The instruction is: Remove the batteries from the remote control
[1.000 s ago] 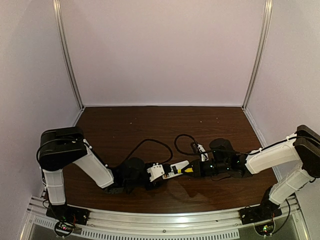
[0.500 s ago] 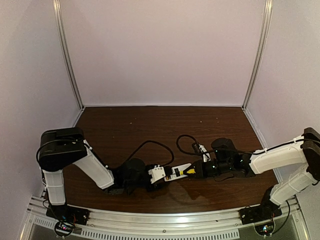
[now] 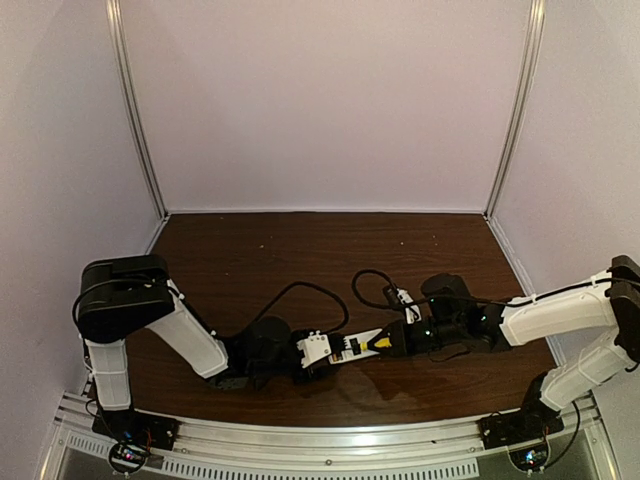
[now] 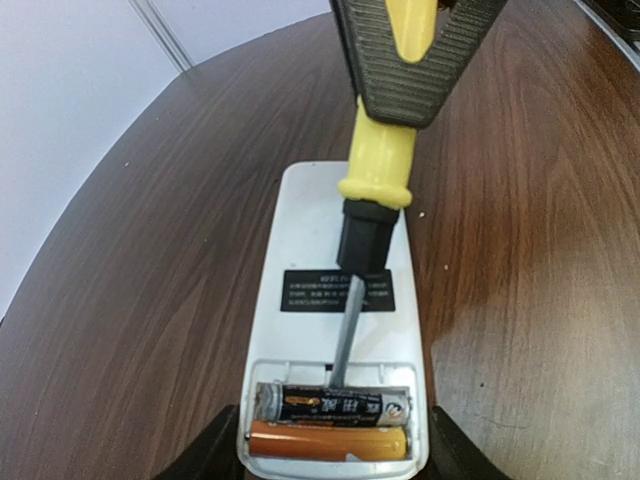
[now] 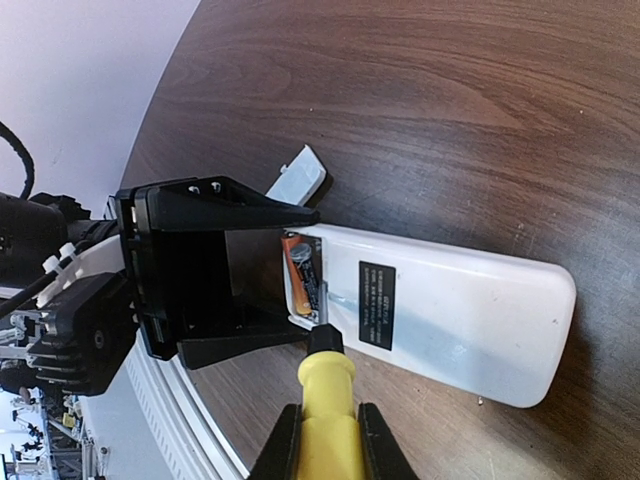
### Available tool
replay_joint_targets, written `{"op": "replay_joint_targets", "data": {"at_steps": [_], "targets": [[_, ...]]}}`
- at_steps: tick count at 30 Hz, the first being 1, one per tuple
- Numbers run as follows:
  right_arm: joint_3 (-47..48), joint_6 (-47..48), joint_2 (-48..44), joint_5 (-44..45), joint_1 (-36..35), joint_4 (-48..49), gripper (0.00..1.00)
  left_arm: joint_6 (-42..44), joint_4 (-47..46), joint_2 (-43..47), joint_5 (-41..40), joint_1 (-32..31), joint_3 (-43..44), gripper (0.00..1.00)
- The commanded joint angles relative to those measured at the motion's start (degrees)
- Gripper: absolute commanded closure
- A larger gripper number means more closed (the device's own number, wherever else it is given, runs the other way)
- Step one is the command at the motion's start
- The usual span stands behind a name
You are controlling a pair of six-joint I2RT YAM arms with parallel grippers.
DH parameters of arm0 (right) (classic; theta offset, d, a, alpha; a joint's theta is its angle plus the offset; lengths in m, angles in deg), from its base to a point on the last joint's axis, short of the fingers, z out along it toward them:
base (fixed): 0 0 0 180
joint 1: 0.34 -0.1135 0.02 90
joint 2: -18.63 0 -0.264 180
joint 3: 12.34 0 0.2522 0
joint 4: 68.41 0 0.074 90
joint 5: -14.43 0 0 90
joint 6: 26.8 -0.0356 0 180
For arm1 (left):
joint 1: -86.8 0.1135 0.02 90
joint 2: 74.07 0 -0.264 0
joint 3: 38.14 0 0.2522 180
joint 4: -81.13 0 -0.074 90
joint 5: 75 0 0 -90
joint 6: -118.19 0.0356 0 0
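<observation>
Fingers [image 5: 283, 452] of the right gripper [image 5: 326, 445] clench the screwdriver [image 4: 375, 170]; the left gripper [image 4: 330, 468] grasps the remote [image 4: 300, 230] flat on the table [image 4: 150, 250]. Its dark battery [image 4: 333, 405] and orange battery [image 4: 328, 442] sit in the open bay. Wedge the tip under the dark one's end, levering gently.

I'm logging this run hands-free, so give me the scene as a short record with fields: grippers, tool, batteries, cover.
left gripper: clamped on the remote control, battery end
right gripper: shut on the yellow screwdriver
tool tip: in the open compartment, at the dark battery
batteries: dark battery and orange battery both seated
cover: off, on the table beside the remote
</observation>
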Motion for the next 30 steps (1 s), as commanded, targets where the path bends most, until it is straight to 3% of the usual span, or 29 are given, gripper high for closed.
{"op": "replay_joint_targets", "data": {"at_steps": [1, 30], "targets": [[1.96, 2.43, -0.62, 5.63, 0.28, -7.39, 1.0, 0.53, -4.4, 0.11, 0.83, -0.18, 0.93, 1.0], [7.38, 7.22, -2.01, 9.09, 0.23, -10.43, 1.0, -0.34, -4.41, -0.82, 1.26, -0.2, 1.69, 1.0]]}}
